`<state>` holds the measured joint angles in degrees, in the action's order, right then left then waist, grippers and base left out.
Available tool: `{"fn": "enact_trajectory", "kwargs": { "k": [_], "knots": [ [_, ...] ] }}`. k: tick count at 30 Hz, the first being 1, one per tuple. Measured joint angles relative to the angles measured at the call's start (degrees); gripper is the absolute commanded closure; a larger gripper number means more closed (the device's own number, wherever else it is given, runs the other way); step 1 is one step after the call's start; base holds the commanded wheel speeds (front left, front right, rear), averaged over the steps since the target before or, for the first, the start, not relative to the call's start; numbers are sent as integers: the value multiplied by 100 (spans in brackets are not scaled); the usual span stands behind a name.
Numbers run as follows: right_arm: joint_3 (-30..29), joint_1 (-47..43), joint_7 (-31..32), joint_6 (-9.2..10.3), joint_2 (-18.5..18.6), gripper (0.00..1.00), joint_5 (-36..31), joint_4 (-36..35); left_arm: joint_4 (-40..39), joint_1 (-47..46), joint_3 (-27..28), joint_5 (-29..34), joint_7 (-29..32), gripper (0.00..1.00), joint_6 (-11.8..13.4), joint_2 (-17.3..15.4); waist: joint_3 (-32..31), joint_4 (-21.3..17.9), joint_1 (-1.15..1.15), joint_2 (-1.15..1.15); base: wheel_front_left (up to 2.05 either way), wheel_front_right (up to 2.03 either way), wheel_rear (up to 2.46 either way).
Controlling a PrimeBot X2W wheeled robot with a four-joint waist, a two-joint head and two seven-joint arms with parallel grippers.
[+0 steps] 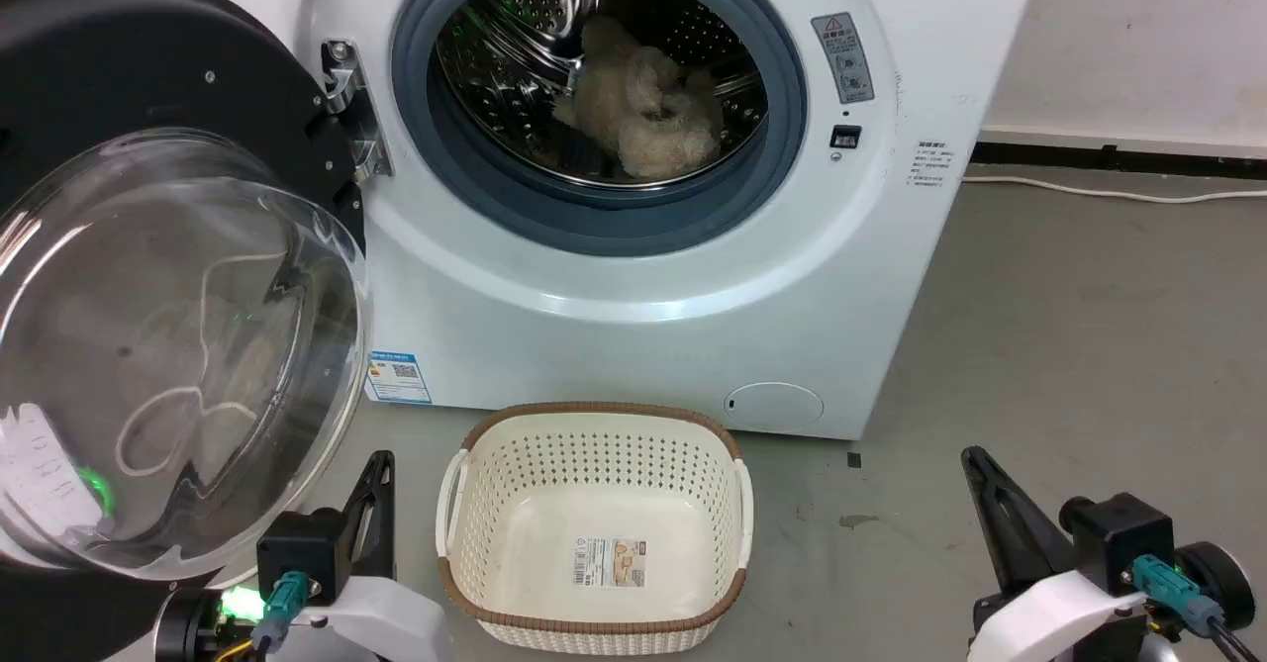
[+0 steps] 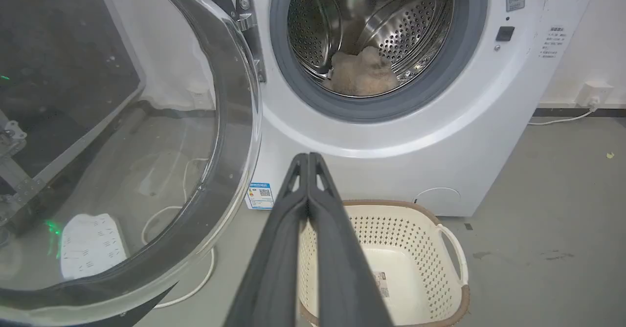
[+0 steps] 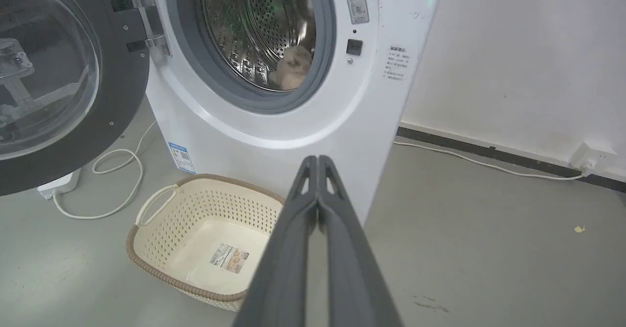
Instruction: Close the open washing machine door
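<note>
The washing machine door [image 1: 148,276] stands swung wide open at the left, its black frame and bulging clear glass bowl [image 2: 122,146] facing me, hung on a metal hinge [image 1: 346,108]. In the right wrist view the washing machine door [image 3: 63,82] sits at the upper left. My left gripper [image 2: 308,158] is shut with nothing in it, low beside the door's lower edge; it appears in the head view [image 1: 376,464] at the bottom left. My right gripper [image 3: 318,161] is shut and empty too, low at the right [image 1: 975,459], far from the door.
The white washer [image 1: 891,197] has a grey-ringed drum opening [image 1: 594,98] with a beige fluffy item [image 1: 638,98] inside. A cream perforated basket [image 1: 594,523] sits on the grey floor between my grippers. A white cable [image 3: 117,180] and power strip [image 2: 88,244] lie under the door.
</note>
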<state>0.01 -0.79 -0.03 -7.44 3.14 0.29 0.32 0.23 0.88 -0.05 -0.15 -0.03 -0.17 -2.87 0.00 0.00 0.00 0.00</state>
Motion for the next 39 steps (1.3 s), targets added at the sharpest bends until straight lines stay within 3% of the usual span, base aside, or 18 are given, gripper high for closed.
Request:
{"fn": "enact_trajectory", "kwargs": {
  "k": [22, 23, 39],
  "knots": [
    [-1, 0, 0, 0, 0, 100, 0, 0, 0, 0, 0, 0, 0, 100, 0, 0, 0, 0, 0, 0, 0, 0, 0],
    [2, -2, 0, 0, 1, 0, 1, 2, 2, 2, 2, -1, 0, 0, 0, 0, 0, 0, 0, 0, 0, 0, 0],
    [-46, -23, -111, 0, 40, 0, 79, 14, 48, 2, -124, -2, -105, 0, 8, 0, -11, 45, 0, 0, 0, 0, 0]
  ]
}}
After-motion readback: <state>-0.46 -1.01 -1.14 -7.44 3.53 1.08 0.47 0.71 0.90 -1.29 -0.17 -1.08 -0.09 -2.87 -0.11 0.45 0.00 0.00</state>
